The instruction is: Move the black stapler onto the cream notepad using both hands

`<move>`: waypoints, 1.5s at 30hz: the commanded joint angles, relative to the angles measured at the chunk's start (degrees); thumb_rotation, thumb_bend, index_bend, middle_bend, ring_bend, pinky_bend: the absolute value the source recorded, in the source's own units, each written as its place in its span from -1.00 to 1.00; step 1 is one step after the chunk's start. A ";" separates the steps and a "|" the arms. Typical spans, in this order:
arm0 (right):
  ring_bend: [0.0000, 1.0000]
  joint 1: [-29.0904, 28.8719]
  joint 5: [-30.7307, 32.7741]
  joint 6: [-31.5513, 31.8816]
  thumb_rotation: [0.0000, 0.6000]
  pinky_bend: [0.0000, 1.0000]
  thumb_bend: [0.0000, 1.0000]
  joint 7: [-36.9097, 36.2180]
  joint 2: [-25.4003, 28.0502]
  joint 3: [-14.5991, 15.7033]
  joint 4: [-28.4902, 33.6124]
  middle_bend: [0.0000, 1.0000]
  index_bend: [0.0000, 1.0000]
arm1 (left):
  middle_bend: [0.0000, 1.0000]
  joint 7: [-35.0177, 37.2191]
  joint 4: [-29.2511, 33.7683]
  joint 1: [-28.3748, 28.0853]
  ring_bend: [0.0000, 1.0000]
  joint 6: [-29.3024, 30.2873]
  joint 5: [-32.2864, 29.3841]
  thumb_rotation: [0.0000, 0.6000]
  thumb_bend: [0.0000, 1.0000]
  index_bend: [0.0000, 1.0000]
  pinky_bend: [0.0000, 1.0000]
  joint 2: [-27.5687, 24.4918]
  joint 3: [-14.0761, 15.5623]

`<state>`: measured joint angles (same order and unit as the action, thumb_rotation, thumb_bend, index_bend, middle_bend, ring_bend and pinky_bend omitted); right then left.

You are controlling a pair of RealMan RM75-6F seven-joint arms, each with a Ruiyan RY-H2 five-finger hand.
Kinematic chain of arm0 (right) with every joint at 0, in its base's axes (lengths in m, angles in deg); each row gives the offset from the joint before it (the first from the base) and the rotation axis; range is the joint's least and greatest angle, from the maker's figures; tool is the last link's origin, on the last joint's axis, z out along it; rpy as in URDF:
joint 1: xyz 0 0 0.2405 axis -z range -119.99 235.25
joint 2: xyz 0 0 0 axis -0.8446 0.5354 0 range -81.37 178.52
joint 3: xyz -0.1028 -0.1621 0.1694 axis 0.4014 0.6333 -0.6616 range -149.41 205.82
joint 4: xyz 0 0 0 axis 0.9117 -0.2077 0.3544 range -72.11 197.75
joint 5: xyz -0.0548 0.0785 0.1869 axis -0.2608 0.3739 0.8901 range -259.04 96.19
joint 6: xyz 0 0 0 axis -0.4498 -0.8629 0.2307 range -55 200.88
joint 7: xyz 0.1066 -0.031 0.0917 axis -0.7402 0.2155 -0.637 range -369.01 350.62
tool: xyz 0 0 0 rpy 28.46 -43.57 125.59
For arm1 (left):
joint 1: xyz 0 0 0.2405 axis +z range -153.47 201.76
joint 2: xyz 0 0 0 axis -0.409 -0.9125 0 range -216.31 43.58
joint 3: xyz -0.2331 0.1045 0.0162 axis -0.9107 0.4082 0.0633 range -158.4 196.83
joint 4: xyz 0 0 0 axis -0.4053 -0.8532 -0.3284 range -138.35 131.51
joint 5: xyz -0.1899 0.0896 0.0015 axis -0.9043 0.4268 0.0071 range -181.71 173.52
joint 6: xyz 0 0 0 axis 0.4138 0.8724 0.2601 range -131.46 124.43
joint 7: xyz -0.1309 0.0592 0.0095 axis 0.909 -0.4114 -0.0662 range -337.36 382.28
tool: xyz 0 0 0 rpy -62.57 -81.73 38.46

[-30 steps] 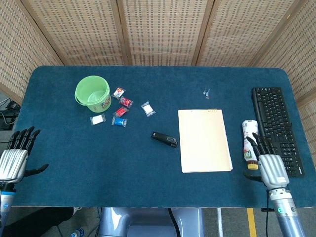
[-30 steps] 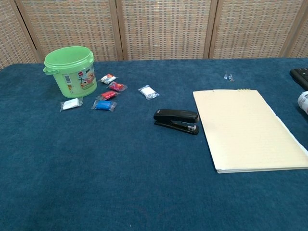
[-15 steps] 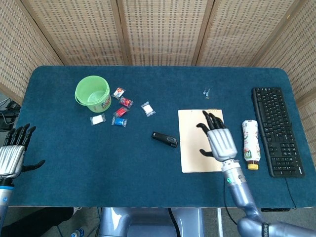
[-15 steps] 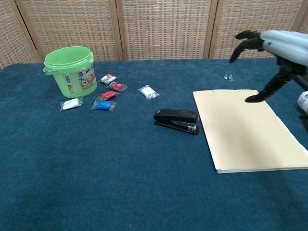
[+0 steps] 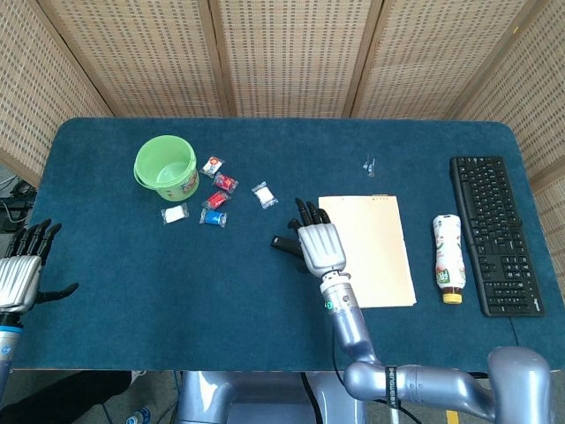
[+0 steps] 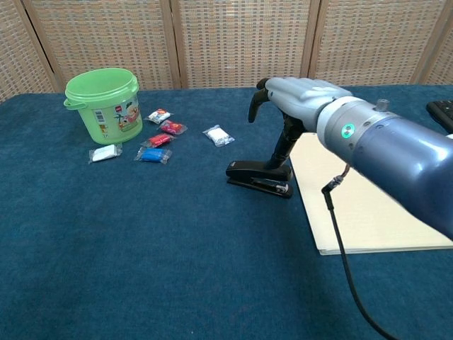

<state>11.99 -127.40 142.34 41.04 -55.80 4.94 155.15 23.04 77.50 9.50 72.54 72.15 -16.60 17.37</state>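
Note:
The black stapler [image 5: 282, 244] [image 6: 256, 178] lies on the blue cloth just left of the cream notepad [image 5: 375, 256] [image 6: 375, 219]. My right hand [image 5: 319, 244] [image 6: 301, 95] hovers over the stapler's right end with its fingers spread. One dark finger [image 6: 283, 145] reaches down to the stapler's top, and nothing is gripped. In the head view this hand hides only the right end of the stapler. My left hand [image 5: 21, 276] hangs at the table's front left corner, fingers apart and empty, far from the stapler. The chest view does not show it.
A green bucket [image 5: 165, 166] [image 6: 103, 104] stands at the back left with several small wrapped packets [image 5: 214, 200] [image 6: 157, 145] beside it. A bottle [image 5: 447, 258] and a black keyboard [image 5: 494, 231] lie right of the notepad. Small clear bits [image 5: 369, 163] sit behind the notepad.
My right hand has swept left from the table's right front, across the notepad, to above the stapler. The left hand dropped slightly at the left edge. The stapler has not moved.

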 commanded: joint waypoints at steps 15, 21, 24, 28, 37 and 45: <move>-1.00 -3.61 9.74 0.78 1.00 -0.63 -0.56 0.60 -4.70 -0.74 -8.27 -0.89 -0.32 | -1.00 1.18 -0.53 0.34 -1.00 -1.61 0.66 1.00 -0.66 -1.00 -1.00 -0.13 -1.00; -1.00 -3.68 10.63 -0.95 1.00 -0.63 -0.56 -1.88 -5.24 -0.15 -11.09 -0.88 -0.30 | -1.00 0.86 -0.26 0.59 -1.00 -1.45 0.85 1.00 -0.66 -1.00 -1.00 -0.18 -1.35; -1.00 -3.95 11.10 -1.79 1.00 -0.62 -0.56 -2.62 -5.68 0.09 -12.60 -0.86 -0.28 | -1.00 0.71 -0.29 0.62 -1.00 -1.64 0.82 1.00 -0.66 -1.00 -1.00 -0.18 -1.50; -1.00 -4.60 11.83 -2.88 1.00 -0.61 -0.56 -3.33 -6.47 0.00 -14.64 -0.85 -0.27 | -1.00 0.64 -0.34 0.68 -1.00 -1.79 0.89 1.00 -0.66 -1.00 -1.00 -0.10 -1.63; -1.00 -6.99 12.70 -5.00 1.00 -0.56 -0.54 -3.97 -8.64 -0.82 -19.17 -0.80 -0.23 | -1.00 1.02 -0.60 0.68 -1.00 -2.62 0.42 1.00 -0.66 -1.00 -1.00 -0.17 -2.08; -0.89 -8.70 12.89 -6.06 1.00 -0.44 -0.50 -3.77 -10.16 -0.94 -23.09 -0.69 -0.15 | -1.00 1.13 -0.74 0.60 -1.00 -3.47 0.24 1.00 -0.66 -1.00 -1.00 -0.18 -2.16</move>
<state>3.67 -114.48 136.56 37.17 -65.60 3.95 132.78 24.18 76.76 10.12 69.13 72.43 -16.78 15.19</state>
